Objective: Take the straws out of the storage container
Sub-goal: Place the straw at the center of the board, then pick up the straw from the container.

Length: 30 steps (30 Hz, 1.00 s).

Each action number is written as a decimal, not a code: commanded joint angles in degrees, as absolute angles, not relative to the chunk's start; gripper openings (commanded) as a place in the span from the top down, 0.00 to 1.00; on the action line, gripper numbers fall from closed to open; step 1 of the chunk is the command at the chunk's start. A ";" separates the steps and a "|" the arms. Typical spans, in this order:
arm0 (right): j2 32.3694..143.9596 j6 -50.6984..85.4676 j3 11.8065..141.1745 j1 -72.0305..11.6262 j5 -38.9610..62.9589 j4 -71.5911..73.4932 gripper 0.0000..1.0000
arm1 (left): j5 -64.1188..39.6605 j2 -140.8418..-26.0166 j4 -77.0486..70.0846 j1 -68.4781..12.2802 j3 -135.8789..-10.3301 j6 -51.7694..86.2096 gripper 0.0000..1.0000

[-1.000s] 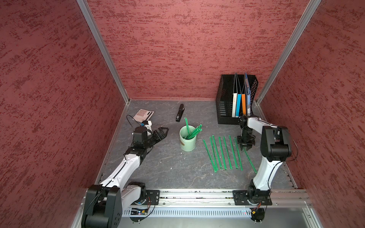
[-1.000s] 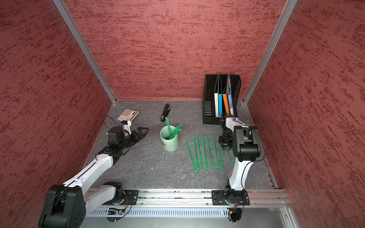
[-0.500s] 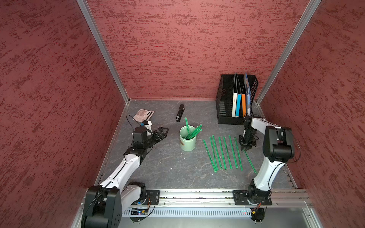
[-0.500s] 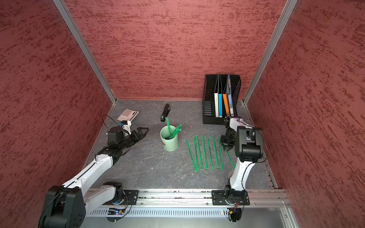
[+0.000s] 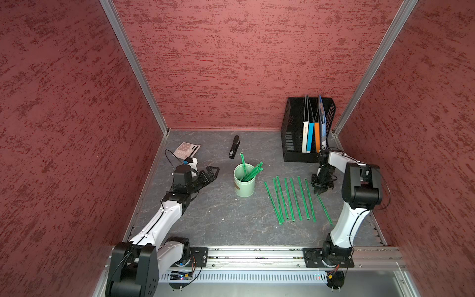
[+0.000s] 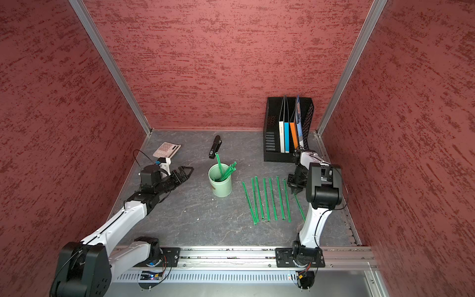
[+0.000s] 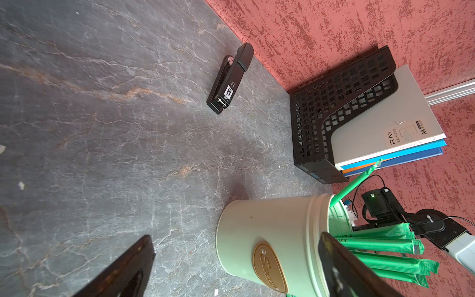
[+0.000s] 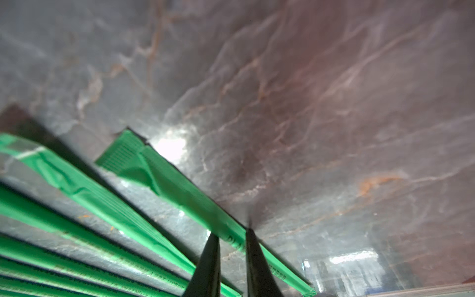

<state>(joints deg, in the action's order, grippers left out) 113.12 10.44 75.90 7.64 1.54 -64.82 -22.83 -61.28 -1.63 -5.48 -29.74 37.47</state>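
Nearest my base, a row of straws (image 5: 289,200) lies flat on the table, side by side and out of the cup. At its right end my right gripper (image 8: 231,235) points down with its jaws drawn in narrow on the outermost straw (image 8: 180,190), one tip on either side. It looks pinched, though the wrist view is too blurred to be sure.

I judge this step to be setting that straw down with the others.

Farther in, the mint-green storage container (image 5: 244,185) stands upright with a handful of straws (image 5: 250,173) leaning out over its rim. My left gripper (image 5: 212,171) hangs just beside it, spread wide and holding nothing.

Next I should let go, lift clear, reach for a leaning straw top and draw it upward without tipping the cup.

Behind are a black stapler (image 5: 234,147), a calculator (image 5: 186,150) and a mesh file rack (image 5: 293,133).
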 commanded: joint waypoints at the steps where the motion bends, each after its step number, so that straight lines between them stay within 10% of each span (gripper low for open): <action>1: 115.87 10.89 76.98 8.38 2.24 -60.12 0.84 | -22.16 -60.18 -0.81 -5.63 -31.50 35.78 0.00; 30: 119.16 9.93 82.70 9.38 3.52 -60.07 0.91 | -21.97 -61.23 -0.40 -5.64 -32.13 35.43 0.00</action>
<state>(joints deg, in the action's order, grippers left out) 117.14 10.26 82.21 8.86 4.10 -65.23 -22.17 -60.99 -0.86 -5.48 -30.48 36.56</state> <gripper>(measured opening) 0.091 0.996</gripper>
